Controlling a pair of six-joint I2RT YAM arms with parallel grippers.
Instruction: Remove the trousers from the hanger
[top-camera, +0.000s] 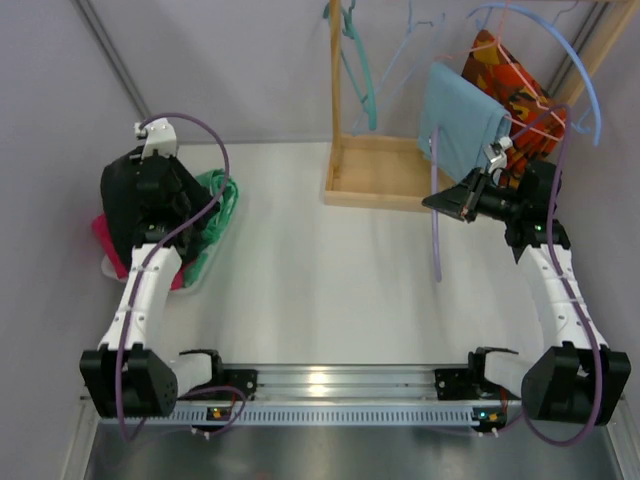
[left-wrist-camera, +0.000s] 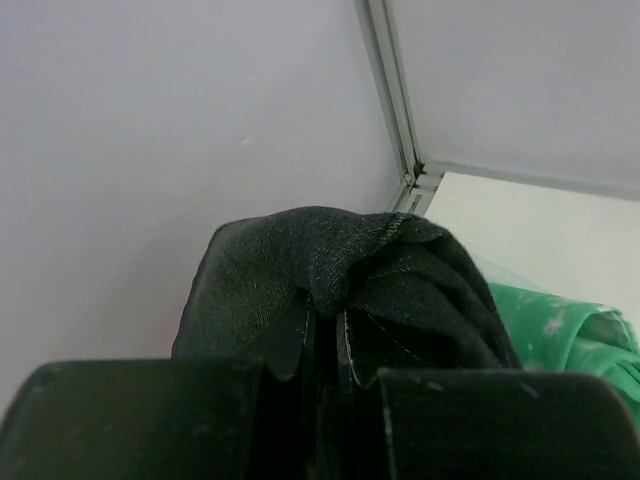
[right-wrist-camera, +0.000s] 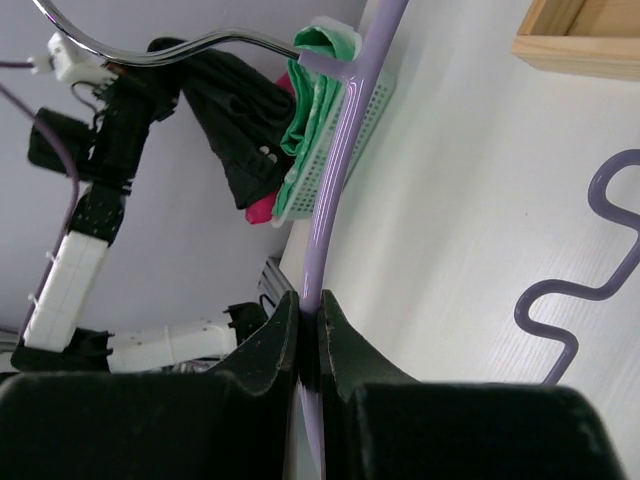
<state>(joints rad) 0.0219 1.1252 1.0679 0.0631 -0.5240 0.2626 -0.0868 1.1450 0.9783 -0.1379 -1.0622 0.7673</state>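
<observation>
Left wrist: trousers (left-wrist-camera: 330, 260) over left gripper (left-wrist-camera: 325, 340)

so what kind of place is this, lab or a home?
Probably a lab robot cell: bare grey panel walls, an aluminium rail carrying both arm bases on a white table, and a wooden rack hung with clothes hangers.

Black trousers (left-wrist-camera: 330, 265) (lilac hanger (right-wrist-camera: 338, 160)).

I've got my left gripper (left-wrist-camera: 325, 342) pinched tight on the dark trousers (left-wrist-camera: 300, 265) — fabric bunched up above it, green cloth (left-wrist-camera: 560, 335) just to the right, grey wall (left-wrist-camera: 150, 120) behind.
</observation>
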